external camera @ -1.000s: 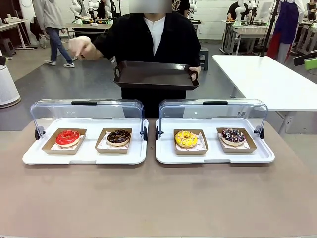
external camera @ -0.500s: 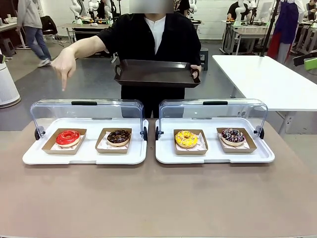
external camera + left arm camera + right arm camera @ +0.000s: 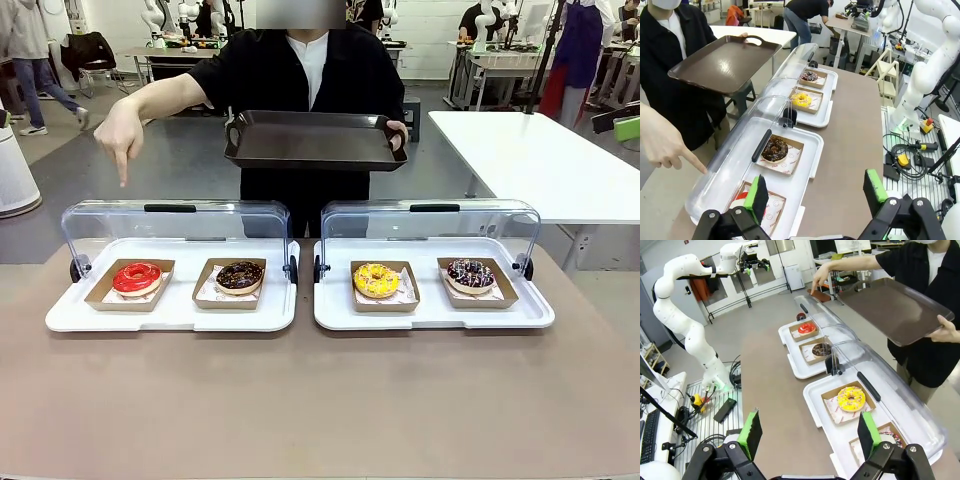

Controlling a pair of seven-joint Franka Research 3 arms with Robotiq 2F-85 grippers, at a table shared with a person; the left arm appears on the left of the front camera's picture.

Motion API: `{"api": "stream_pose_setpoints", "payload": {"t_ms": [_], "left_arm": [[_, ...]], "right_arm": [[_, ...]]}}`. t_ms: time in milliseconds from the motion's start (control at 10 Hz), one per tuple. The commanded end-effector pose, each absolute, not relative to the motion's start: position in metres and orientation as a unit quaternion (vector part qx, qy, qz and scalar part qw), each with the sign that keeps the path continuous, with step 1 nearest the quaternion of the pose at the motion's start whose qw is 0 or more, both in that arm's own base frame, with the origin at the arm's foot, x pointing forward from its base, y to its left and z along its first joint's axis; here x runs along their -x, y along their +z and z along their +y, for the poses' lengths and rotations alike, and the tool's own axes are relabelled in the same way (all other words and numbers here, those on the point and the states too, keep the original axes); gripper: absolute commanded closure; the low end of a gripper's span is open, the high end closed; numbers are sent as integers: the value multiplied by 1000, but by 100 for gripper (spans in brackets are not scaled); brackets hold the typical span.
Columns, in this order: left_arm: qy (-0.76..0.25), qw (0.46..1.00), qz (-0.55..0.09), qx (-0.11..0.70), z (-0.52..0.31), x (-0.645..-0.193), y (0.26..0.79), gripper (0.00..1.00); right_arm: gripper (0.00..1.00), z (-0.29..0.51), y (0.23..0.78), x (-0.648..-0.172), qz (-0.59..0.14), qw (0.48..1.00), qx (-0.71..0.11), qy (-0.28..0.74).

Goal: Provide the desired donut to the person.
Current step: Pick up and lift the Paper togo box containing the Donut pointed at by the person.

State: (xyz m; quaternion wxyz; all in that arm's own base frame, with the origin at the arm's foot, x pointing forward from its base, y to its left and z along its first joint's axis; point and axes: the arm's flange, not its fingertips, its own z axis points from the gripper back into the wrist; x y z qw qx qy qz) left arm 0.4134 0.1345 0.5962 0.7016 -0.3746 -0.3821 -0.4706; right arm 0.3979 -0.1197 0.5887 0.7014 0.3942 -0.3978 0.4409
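Starting nearest the cameras, the left gripper is seen with its green pads spread wide apart and nothing between them. The right gripper is likewise held open and empty. Both are held above the robot's side of the table, well apart from the food.

Farther across, two white trays are set side by side. On the left tray the red donut is laid in a cardboard holder at the outer left end, with the chocolate donut just beside it toward the middle. On the right tray the yellow donut and the sprinkled donut are placed. The clear lid of each tray is tipped back on the far side, so the donuts are left uncovered from above and from the near side.

Beyond the lids, the pointing hand of the person is held with a finger aimed downward over the left end of the row, so the red donut is judged to be the one wanted. A brown serving tray is held out level in the other hand, above the gap between the white trays.

The red donut lies ahead and on the robot's left, so the left gripper is judged the nearer; being round, it offers no preferred grasp axis.
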Motion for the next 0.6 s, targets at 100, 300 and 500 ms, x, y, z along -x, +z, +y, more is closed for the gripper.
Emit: {"api": "stream_pose_setpoints", "payload": {"t_ms": [100, 300, 500], "left_arm": [[-493, 736, -342, 313, 127, -414, 596, 0], [-545, 776, -266, 175, 104, -410, 586, 0], [-603, 767, -212, 54, 72, -406, 574, 0]], "right_arm": [[0, -119, 589, -398, -400, 697, -398, 442], [0, -119, 589, -398, -400, 697, -398, 442], [0, -119, 589, -398, -400, 697, -398, 442]]}}
